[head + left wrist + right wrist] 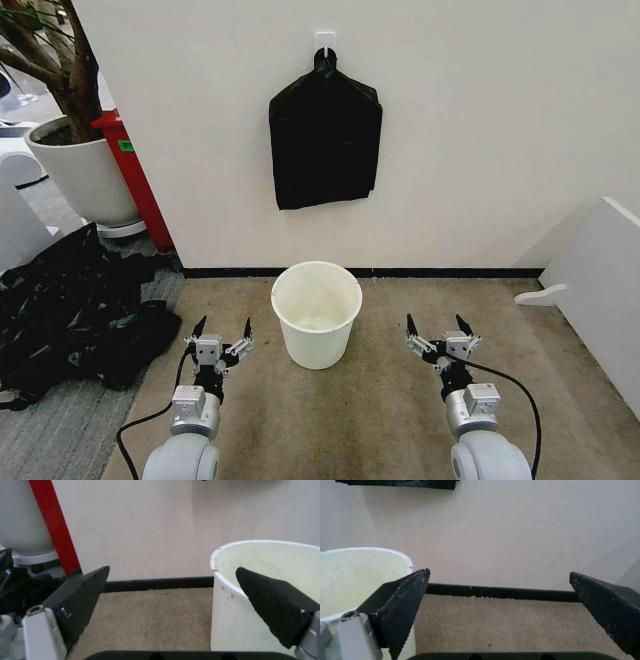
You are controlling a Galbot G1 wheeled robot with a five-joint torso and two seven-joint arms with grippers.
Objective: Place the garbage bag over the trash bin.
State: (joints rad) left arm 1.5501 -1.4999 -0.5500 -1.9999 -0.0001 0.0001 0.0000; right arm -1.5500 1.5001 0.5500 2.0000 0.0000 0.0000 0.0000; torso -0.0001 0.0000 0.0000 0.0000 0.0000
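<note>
Head view, nearest first: left pincer (222, 331) and right pincer (439, 325), both well above the carpet floor (400, 400), both spread wide with nothing between the tips. Arms cut off by the lower edge, so only the wrists and cables visible.

Between the two pincers and slightly beyond them: trash bin (317, 313), upright on the carpet, cream-white, mouth uncovered. Something pale and faint at its bottom, too dim to make out.

Left wrist view: black fingertips (82, 600) well apart, bin wall (235, 618) just beside the inner one, touching neither as far as can be told; far side of the bin cut off by the frame. Right wrist view: fingers (405, 609) likewise wide apart, bin rim (365, 551) beside the inner finger, partly hidden behind it.

Outward of the left pincer: big black plastic heap (70, 310) on the floor, cut off at the edge.

Farther, well beyond the bin and above it: black bundle (325, 140) with a pointed top, hanging flat from a white hook (325, 40) on the wall (480, 130). Whether one bag or several folded, cannot tell. Only its lower edge (400, 483) visible to the right wrist camera.

Far beyond the left pincer: plant pot (85, 175), trunk cut off above, and a red object (135, 180) partly hidden behind it.
</note>
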